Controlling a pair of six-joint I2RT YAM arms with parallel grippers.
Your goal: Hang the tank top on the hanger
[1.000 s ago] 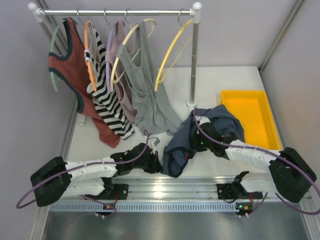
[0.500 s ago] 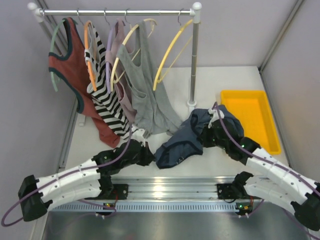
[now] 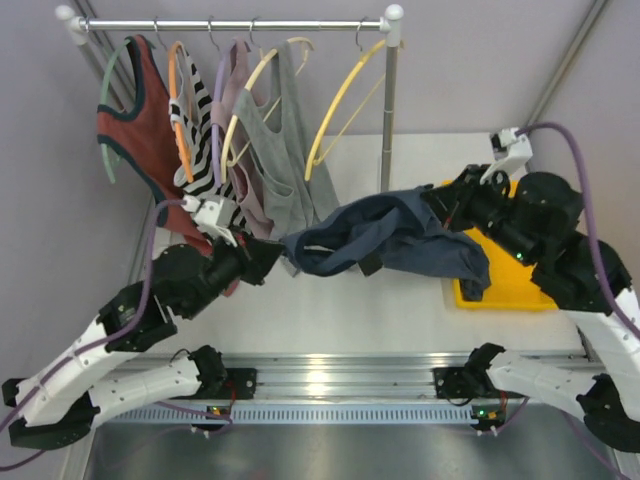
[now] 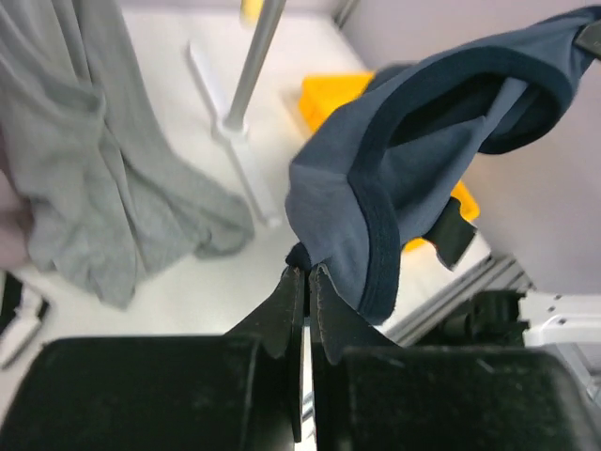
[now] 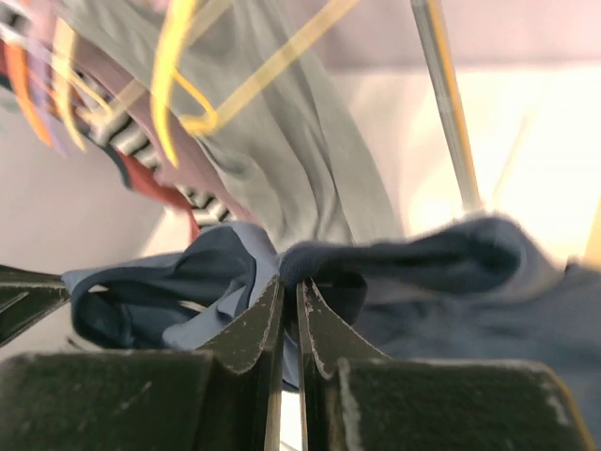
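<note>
The left claw (image 3: 276, 256) is pinched fully closed on a dark-trimmed edge of the tank top (image 3: 395, 238). In the left wrist view its two fingers (image 4: 293, 299) meet with the blue cloth nipped at their tips. The right claw (image 3: 438, 200) is closed down to a narrow slit. In the right wrist view a fold of the same blue fabric is gathered between its fingertips (image 5: 270, 305).

The tank top is lifted clear of the bench (image 3: 330, 310) and stretched from left to right between the two claws. It sags a little in the middle. One trimmed opening gapes near the left claw, and the right part droops in loose folds.

Those folds hang over the near left corner of the yellow tray (image 3: 505, 292), which lies on the right side of the bench under the right arm.

The hanger (image 3: 343, 98) is beyond the garment, hooked on the far rail (image 3: 230, 22) at its right end, just left of the rack post (image 3: 388, 120). It is bare, and the tank top hangs near its lower tip but is not on it.

Left along the rail hang the grey tank top (image 3: 290, 190), a striped top (image 3: 205, 175) and the rust-red tank top (image 3: 140, 130).
</note>
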